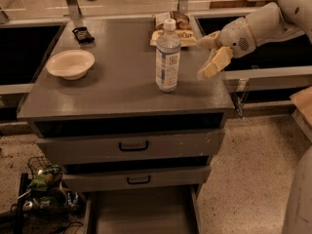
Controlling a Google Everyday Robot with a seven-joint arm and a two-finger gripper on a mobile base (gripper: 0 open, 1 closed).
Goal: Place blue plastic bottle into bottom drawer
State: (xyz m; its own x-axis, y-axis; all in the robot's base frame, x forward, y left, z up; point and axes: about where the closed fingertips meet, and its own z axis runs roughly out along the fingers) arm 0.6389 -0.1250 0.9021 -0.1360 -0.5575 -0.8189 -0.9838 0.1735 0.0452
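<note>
Blue plastic bottle (167, 57) standing upright, cap on, near the middle of the grey table (112, 89). The tool (209, 55) hangs just to the bottle's right at label height, apart from it, its two fingers spread and holding nothing. The bottom drawer (141, 213) stands pulled out below. The bottle is judged light, thin-walled, smooth and easily tipped; a grasp across the labelled mid-body, gentle enough not to crush it, seems best.
</note>
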